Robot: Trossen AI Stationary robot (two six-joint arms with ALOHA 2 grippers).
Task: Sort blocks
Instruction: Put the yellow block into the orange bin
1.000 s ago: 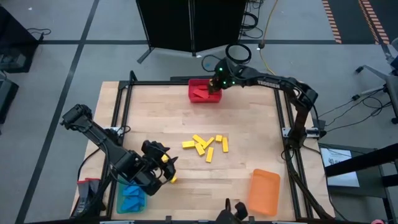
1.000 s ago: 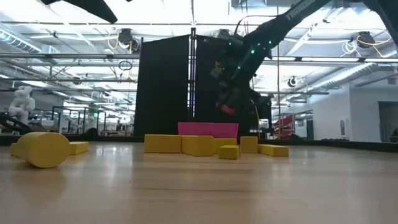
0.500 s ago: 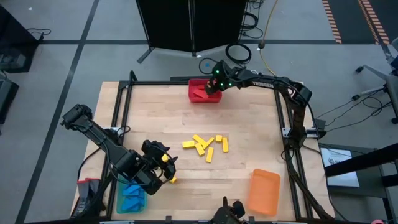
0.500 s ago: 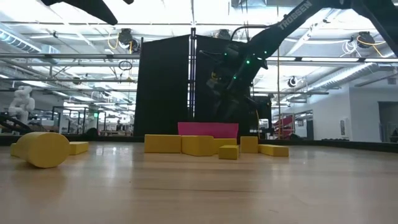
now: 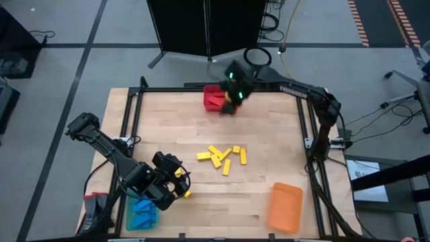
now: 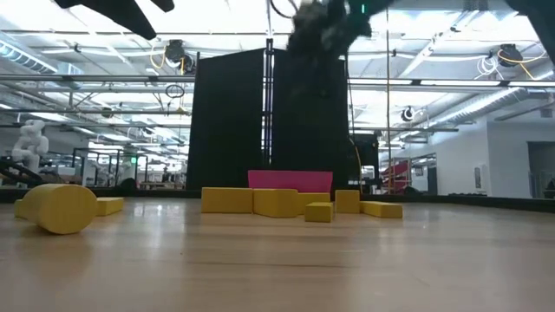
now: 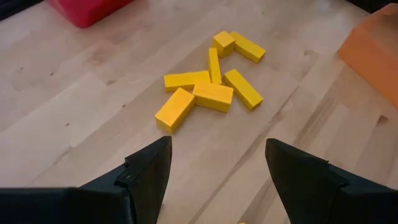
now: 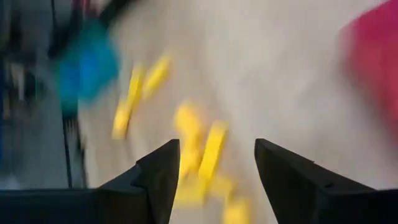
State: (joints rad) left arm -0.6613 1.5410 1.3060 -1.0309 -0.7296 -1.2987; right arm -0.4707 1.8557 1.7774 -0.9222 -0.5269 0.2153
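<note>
We are hovering our right gripper (image 5: 232,94) beside the red bin (image 5: 213,98), fingers spread, empty — yellow blocks (image 5: 222,157) are waiting mid-table. Our left gripper (image 5: 176,181) is idling spread near the blue bin (image 5: 141,214).

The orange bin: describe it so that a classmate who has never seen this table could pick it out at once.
Look at the wooden table from above and go to the near right corner, past the yellow blocks in the middle. The orange bin lies there, the only orange one, and no blocks show in it.
</note>
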